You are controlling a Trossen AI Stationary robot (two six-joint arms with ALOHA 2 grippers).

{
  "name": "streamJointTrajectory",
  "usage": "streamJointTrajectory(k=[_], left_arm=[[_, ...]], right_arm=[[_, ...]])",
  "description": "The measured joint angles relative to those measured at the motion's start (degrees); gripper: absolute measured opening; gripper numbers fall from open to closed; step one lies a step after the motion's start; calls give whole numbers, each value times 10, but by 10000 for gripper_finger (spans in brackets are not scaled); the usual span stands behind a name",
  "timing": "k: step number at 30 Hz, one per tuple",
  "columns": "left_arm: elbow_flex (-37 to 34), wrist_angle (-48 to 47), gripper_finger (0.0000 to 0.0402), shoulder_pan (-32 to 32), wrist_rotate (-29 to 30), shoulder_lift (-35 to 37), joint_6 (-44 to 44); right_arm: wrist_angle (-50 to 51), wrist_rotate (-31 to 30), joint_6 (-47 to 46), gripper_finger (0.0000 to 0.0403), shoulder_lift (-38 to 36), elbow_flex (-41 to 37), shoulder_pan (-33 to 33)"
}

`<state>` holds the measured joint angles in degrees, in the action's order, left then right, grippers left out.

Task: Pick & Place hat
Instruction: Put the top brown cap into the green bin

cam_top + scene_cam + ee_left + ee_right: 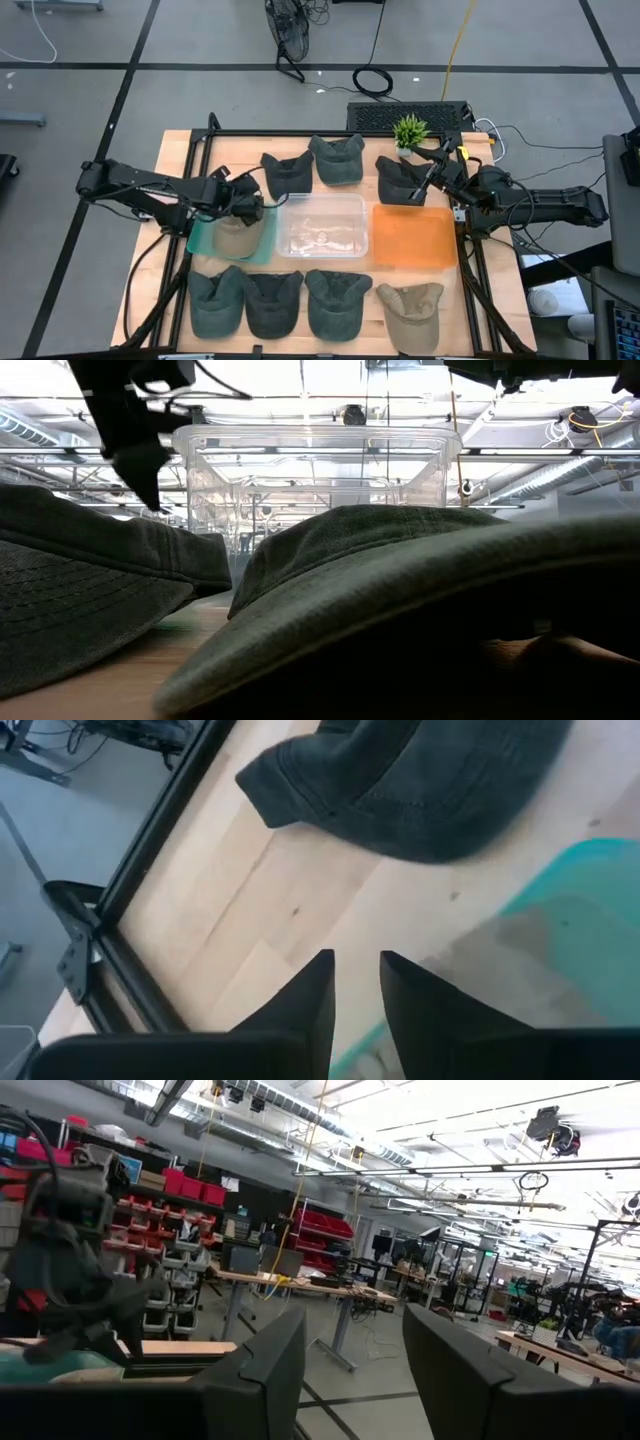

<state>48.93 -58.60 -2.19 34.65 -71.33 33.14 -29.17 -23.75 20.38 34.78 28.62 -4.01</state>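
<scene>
A tan hat (pixel 237 238) lies crown-up on a teal tray (pixel 205 240) left of the clear container. My left gripper (pixel 252 208) hangs just above the hat's far edge, its fingers (pixel 312 990) a little apart with nothing between them; the left wrist view shows the teal tray (pixel 590 910) and a dark hat (pixel 420 790). My right gripper (pixel 424 186) hovers open over a dark hat (pixel 398 180) at the far right, beside an orange tray (pixel 413 235). Its fingers (pixel 270 1360) point level across the table.
A clear container (pixel 322 225) sits mid-table. Two more dark hats (pixel 287 172) (pixel 337 158) lie along the far side. The near row holds three dark hats (pixel 274 303) and a tan hat (pixel 410 312). A small plant (pixel 410 130) stands at the far edge.
</scene>
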Motion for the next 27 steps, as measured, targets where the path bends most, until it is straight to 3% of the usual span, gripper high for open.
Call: streamJointTrajectory(k=[3, 7, 10, 17, 27], left_arm=[[-32, 65, 93, 30, -23, 0, -37], [-63, 113, 93, 61, -131, 0, -72], [-87, 152, 92, 71, -178, 2, -87], [-106, 161, 92, 70, -156, 2, -87], [-54, 89, 92, 66, -166, 22, -95]], right_arm=[[0, 0, -2, 157, 0, 0, 0], [3, 0, -2, 157, 0, 0, 0], [3, 0, -2, 157, 0, 0, 0], [8, 0, -2, 157, 0, 0, 0], [7, -1, -1, 157, 0, 0, 0]])
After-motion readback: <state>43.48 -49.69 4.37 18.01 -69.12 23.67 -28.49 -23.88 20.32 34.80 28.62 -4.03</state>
